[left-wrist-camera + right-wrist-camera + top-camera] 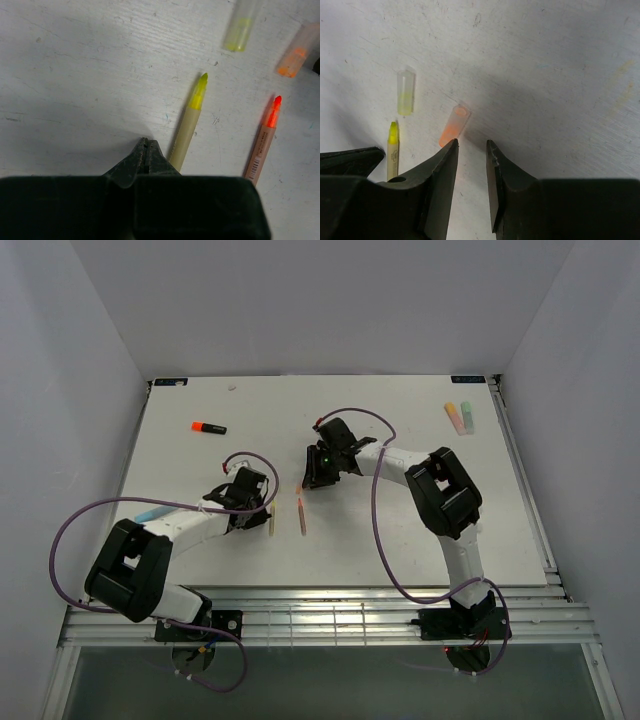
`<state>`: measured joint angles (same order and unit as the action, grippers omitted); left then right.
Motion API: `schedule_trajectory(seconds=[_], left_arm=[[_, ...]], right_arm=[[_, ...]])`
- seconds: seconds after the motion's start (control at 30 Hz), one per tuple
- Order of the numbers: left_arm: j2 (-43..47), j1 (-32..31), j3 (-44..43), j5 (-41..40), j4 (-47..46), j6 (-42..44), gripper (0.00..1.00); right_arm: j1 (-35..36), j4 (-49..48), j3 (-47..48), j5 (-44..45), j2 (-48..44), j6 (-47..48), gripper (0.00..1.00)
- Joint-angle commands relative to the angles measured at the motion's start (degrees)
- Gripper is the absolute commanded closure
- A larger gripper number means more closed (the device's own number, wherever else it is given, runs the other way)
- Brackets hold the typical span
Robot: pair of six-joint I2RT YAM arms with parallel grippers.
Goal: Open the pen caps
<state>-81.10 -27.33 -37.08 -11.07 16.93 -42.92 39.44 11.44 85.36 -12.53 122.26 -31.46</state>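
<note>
Left end effector closed, empty, yellow pen cut off behind it, right end effector slightly parted, empty, orange cap just ahead

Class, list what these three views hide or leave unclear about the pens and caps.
1. Left wrist view: rear ends of the yellow pen and orange pen, behind the black housing.
2. Top view: pastel pens far right, too small to tell if capped.
3. Top view: blue object, partly under the left arm.
4. Left wrist view: orange cap, blurred.
</note>
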Motion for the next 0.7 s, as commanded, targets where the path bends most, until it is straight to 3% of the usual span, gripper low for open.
schedule_trajectory(seconds=[0.0, 0.17, 0.4, 0.67], left_arm=[[0.0, -1.4, 1.7, 3.9, 1.3, -0.8, 1.00], [-0.8, -1.7, 2.2, 6.8, -1.9, 1.0, 1.00], [2.5, -0.8, -6.8, -10.4, 10.7, -1.4, 1.00], [-1.8, 7.1, -20.2, -15.7, 14.4, 3.4, 1.00]], right_arm=[[0.1, -1.1, 1.0, 0.6, 0.3, 0.2, 0.64], [0.1, -1.7, -0.5, 1.4, -1.9, 0.4, 0.64], [-0.1, -1.8, -4.1, 2.6, -6.7, 1.5, 0.64], [-1.0, -1.9, -8.1, 2.3, -11.2, 2.5, 0.64]])
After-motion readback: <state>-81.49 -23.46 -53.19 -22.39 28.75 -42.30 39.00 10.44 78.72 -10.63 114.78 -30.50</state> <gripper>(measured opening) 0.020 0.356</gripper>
